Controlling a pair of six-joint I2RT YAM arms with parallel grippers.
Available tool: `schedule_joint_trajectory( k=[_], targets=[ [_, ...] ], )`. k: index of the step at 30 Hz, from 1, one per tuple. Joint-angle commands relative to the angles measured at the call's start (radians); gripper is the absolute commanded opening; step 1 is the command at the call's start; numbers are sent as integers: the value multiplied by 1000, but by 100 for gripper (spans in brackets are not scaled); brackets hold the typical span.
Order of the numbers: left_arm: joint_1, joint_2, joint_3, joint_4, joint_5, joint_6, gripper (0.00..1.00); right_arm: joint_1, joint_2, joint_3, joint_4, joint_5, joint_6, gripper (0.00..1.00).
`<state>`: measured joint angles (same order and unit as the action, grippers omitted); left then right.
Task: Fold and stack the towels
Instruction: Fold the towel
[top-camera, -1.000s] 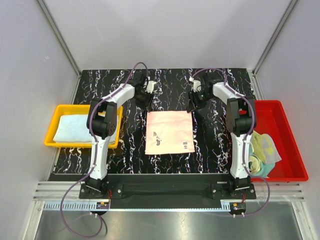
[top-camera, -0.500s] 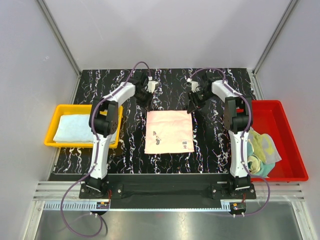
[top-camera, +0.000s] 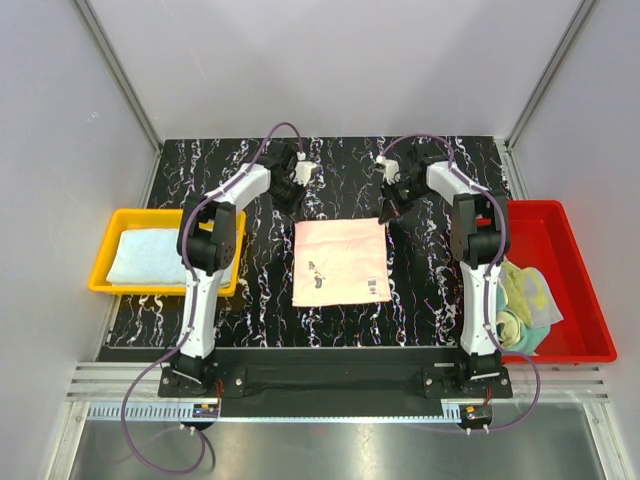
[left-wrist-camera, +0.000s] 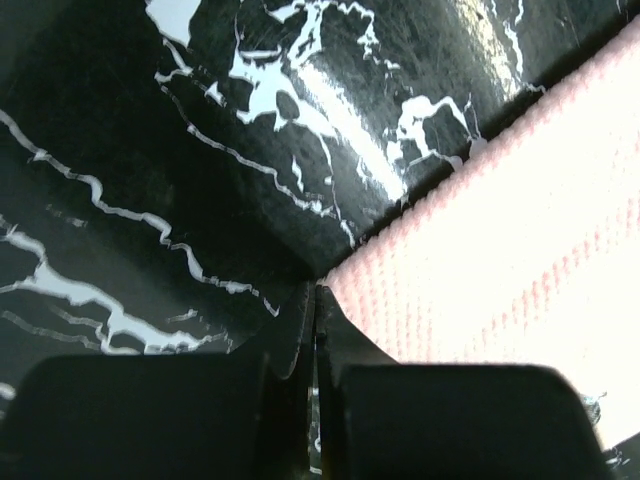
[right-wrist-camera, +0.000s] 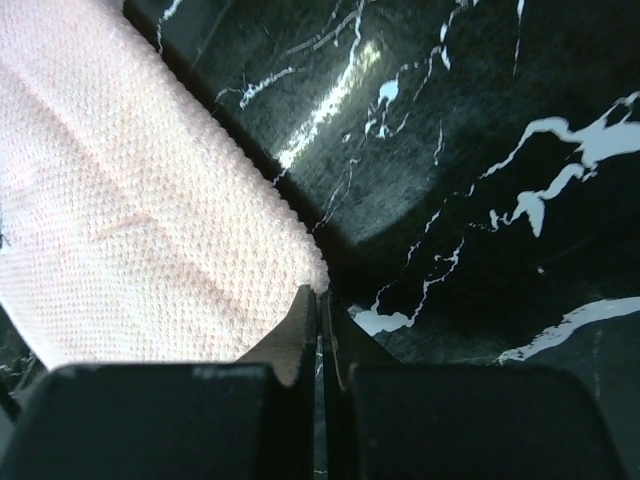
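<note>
Pink towel (top-camera: 340, 262) lies flat, middle of table (top-camera: 425, 290). Left tool (left-wrist-camera: 314, 300) pinched together on its far-left corner, right tool (right-wrist-camera: 320, 300) on its far-right corner. Likely step: first fold. Next: lift both corners evenly and carry them toward the near edge.

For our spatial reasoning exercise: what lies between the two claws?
Only the far edge of the pink towel: the left claw and the right claw are each shut on a far corner. The top external view shows it.
</note>
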<state>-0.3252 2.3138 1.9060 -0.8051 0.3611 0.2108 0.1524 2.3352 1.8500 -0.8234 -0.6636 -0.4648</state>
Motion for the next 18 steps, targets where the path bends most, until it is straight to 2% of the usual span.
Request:
schedule_joint_trajectory(
  k=[1, 8, 12, 13, 15, 16, 18],
  targets=[
    [8, -145, -24, 52, -45, 33, 0, -8, -122, -46, 113, 19, -73, 0],
    [8, -243, -90, 102, -42, 32, 0, -10, -244, -208, 312, 15, -86, 0],
    [11, -231, -99, 147, -51, 19, 0, -10, -222, -166, 261, -8, -87, 0],
    [14, -208, -75, 118, -30, 18, 6, -8, -209, -149, 242, -11, -87, 0],
    [17, -133, 8, 81, -13, -5, 7, -10, -177, -117, 195, -30, -87, 0],
    [15, -108, 30, 51, 14, -13, 14, -8, -171, -115, 191, -33, -86, 0],
    [17, -50, 62, 32, 36, -17, 19, -8, -162, -121, 201, -36, -86, 0]
  ],
)
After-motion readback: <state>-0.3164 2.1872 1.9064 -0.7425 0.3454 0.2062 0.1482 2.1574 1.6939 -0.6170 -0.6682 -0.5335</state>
